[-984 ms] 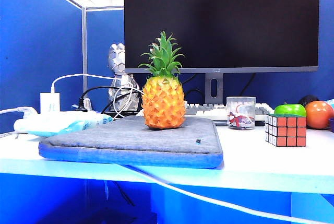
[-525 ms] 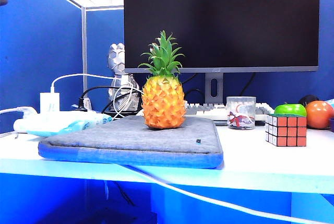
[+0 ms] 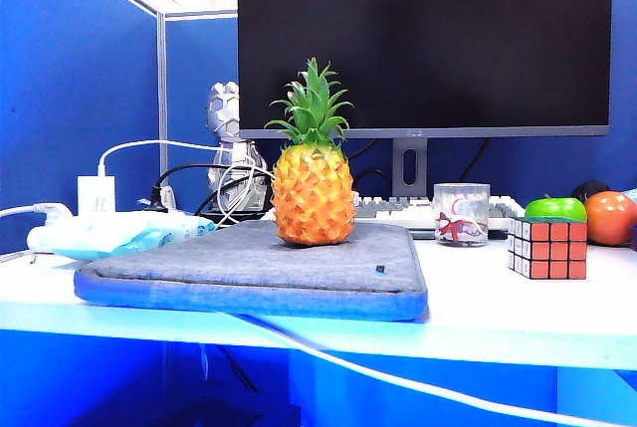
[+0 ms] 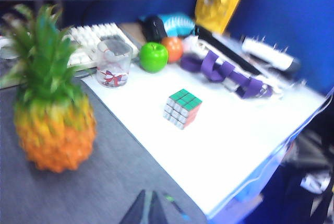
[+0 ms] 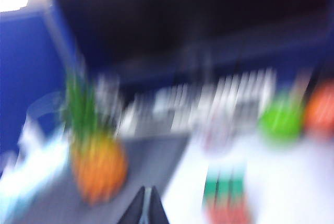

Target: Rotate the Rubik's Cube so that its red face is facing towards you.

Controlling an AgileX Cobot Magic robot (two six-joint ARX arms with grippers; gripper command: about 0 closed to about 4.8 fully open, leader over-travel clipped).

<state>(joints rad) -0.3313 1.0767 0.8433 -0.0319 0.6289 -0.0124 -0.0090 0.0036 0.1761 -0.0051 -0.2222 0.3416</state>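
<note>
The left gripper shows only as two dark fingertips pressed together with no gap, empty, high above the grey mat; the right gripper is likewise clenched on nothing, though its wrist view is badly smeared and I would not swear to more than that. In the exterior view a blurred dark bar at the upper left corner is probably the left arm, well above the table. The task looks barely begun: the Rubik's Cube sits untouched on the bare white tabletop, to the right of the mat and in front of the glass cup, far from both grippers. Its camera-facing side reads orange-red, its top green, one flank white; the crimson face is not in view, so the grasp and the turn are all still to do. The cube is hard, glossy plastic with black grid lines; the mat is soft felted fabric; the pineapple looks knobbly and stiff-leaved.
</note>
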